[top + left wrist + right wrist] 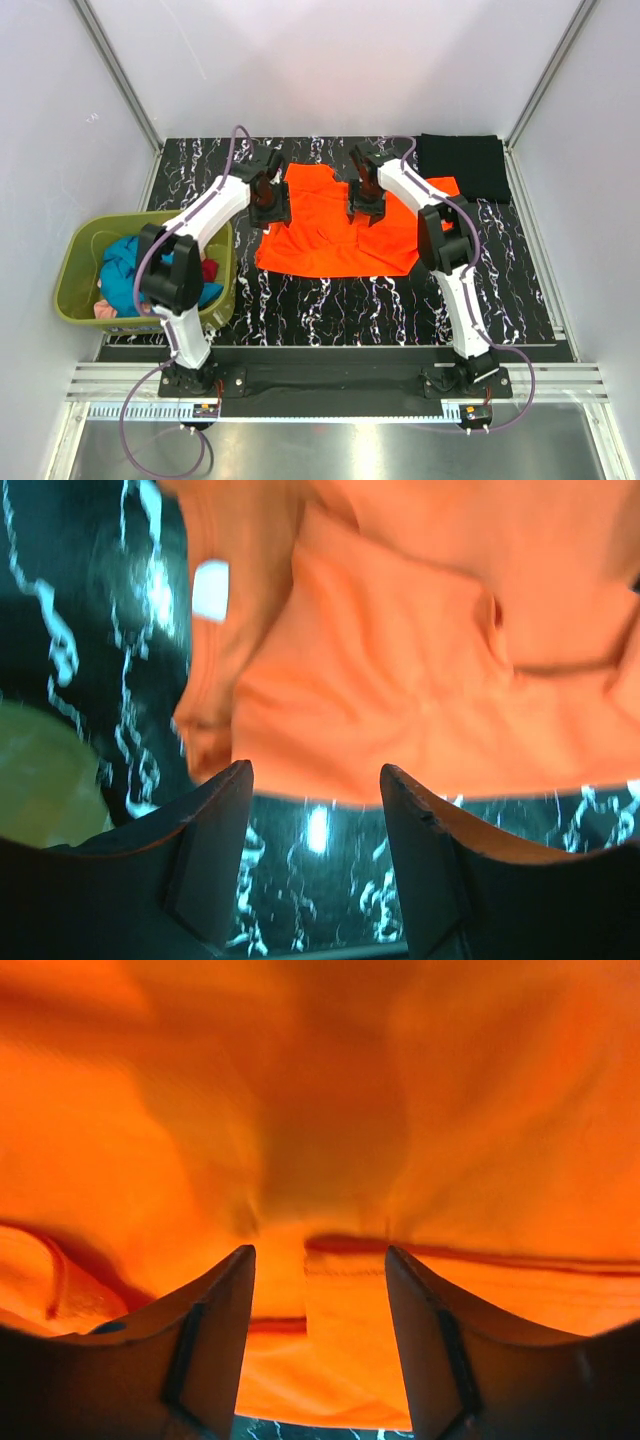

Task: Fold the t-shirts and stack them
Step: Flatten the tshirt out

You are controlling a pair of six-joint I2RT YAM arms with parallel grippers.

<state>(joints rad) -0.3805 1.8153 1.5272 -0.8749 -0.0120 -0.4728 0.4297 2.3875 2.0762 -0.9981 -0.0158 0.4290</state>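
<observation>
Seen from above, a black table [400, 310] veined with white holds an orange shirt [335, 240] at its middle. The shirt lies mostly flat but rumpled, and is broadest across its middle. A black shirt [462, 165] lies folded in the far right corner, just beside the orange shirt's right end (whether the two touch cannot be told).

At the table's left edge sits an olive basket [75, 300]. It holds a teal shirt [125, 270], a red shirt [209, 270] against its right wall and a pink shirt [103, 310] at its near left. All three are bunched, not folded.

Both arms reach forward over the orange shirt. The left gripper [270, 205] is at the shirt's far left edge, and the right gripper [366, 205] is over its far middle.

In the left wrist view, the left gripper's fingers [215, 820] are spread apart with nothing between them. Bare table shows in the gap, and the orange cloth's edge lies just beyond the tips. A white tag [210, 590] shows on the cloth, and a blurred patch of basket sits at the lower left.

In the right wrist view, the right gripper's fingers [215, 1330] are likewise spread. Orange cloth fills nearly the whole picture and a stitched seam crosses the gap. Whether the tips touch the cloth cannot be told.
</observation>
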